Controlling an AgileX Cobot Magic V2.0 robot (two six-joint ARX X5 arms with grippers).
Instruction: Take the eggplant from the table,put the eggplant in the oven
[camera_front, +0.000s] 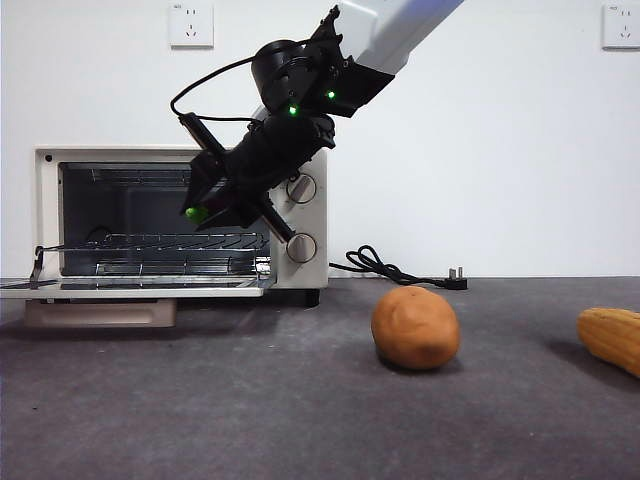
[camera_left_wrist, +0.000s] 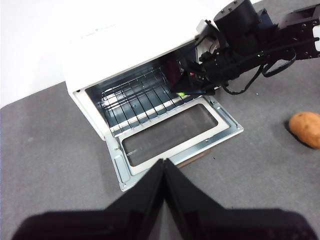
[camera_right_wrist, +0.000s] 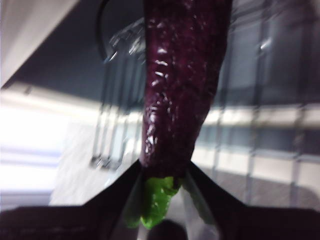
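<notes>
Two arms share the table (camera_front: 250, 420). Right gripper (camera_right_wrist: 162, 187): jaws closed on the eggplant (camera_right_wrist: 182, 85) near its green stem end, the dark purple body extending away from the wrist over the wire rack (camera_right_wrist: 260, 130). Front view: this gripper (camera_front: 215, 205) enters from about 1 o'clock, slanting down toward 7 o'clock, and sits at the mouth of the oven (camera_front: 300, 215), just above the rack (camera_front: 150, 245); only a spot of green stem (camera_front: 196, 213) shows between the black parts, the purple body being hidden. Oven door (camera_front: 130, 288) lies fully lowered, flat and level with the cavity floor. Left wrist view: left gripper (camera_left_wrist: 164, 167) hangs above the table in front of the lowered door (camera_left_wrist: 175, 135), its jaws pressed together and holding nothing; the right gripper (camera_left_wrist: 197, 82) appears at the right side of the oven opening. Potato (camera_front: 416, 327) rests on the table at roughly 4 o'clock from the oven, well apart from it. Corn cob (camera_front: 612, 337) lies at the right edge, near the potato but not touching. Power cord (camera_front: 395, 268) lies beside the oven.
</notes>
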